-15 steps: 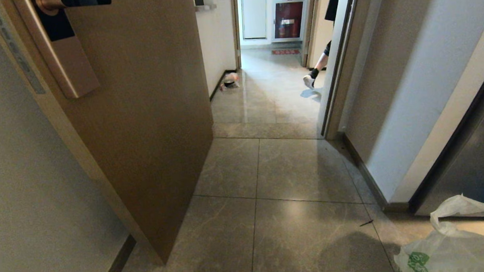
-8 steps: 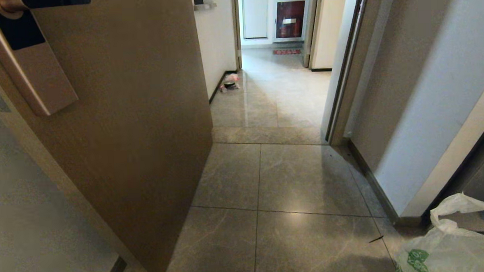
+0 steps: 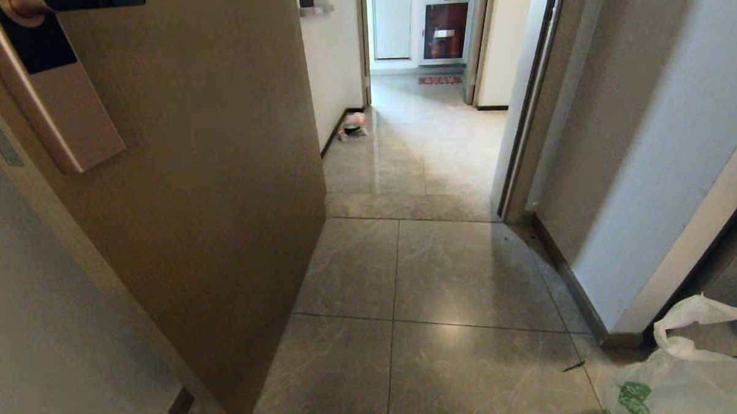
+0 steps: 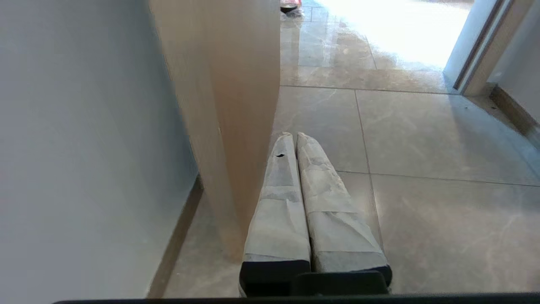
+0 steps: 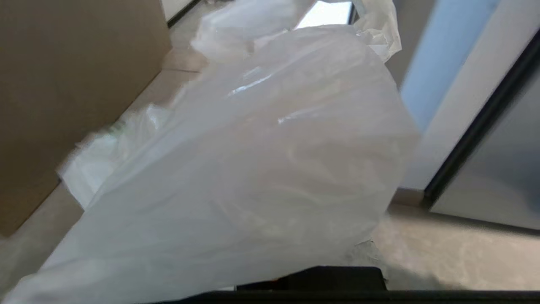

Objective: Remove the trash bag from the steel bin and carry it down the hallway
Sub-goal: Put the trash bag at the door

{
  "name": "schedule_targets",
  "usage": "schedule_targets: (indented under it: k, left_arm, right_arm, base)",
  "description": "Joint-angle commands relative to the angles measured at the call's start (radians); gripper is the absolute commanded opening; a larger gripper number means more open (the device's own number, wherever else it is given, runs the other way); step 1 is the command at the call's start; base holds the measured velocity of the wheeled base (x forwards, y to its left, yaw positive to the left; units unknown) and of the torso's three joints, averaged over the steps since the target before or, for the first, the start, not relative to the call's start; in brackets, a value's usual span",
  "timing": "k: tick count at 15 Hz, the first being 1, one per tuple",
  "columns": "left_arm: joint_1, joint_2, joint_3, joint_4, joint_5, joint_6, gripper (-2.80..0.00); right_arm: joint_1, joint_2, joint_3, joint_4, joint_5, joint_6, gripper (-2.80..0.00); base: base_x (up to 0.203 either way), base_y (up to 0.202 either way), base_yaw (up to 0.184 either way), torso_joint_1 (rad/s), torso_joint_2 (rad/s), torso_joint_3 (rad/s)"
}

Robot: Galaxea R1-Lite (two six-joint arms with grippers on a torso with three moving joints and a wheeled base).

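Gone from the hallway [image 3: 428, 168]: a walking person; trash bag [image 3: 687, 380] still at right

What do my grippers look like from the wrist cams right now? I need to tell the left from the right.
The left gripper has two long tapering fingers wrapped in creased pale grey-white tape, with a small dark hole near one tip, on a black base. Of the right gripper only a black base edge shows; white plastic hides the rest. No cables visible.

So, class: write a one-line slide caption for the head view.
Trash bag at lower right, wooden door ajar left, tiled hallway ahead.
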Motion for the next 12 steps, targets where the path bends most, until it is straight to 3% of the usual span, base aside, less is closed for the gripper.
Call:
schedule_targets:
  k: [1,6,10,12]
  left_arm:
    - [0.0,0.0,0.001,-0.001,0.0,-0.002,-2.8]
    - [0.0,0.002,0.001,0.001,0.0,0.001,-2.8]
    - [0.0,0.0,0.001,-0.001,-0.002,0.001,-2.8]
    - [0.0,0.0,0.001,-0.002,-0.002,0.0,-2.8]
  right_arm:
    - [0.0,0.001,0.0,-0.001,0.0,0.0,-2.8]
    - [0.001,0.001,0.0,-0.001,0.0,0.0,-2.8]
    - [0.0,0.001,0.002,-0.001,0.001,0.0,-2.8]
    - [0.0,0.001,0.0,-0.001,0.0,0.0,-2.8]
  base:
    - [0.001,-0.148,0.01,0.002,0.0,0.002]
    - [0.0,-0.162,-0.001,0.002,0.0,0.002]
    - [0.012,-0.001,0.002,-0.001,0.0,0.001]
    - [0.145,-0.001,0.007,0.004,0.0,0.006]
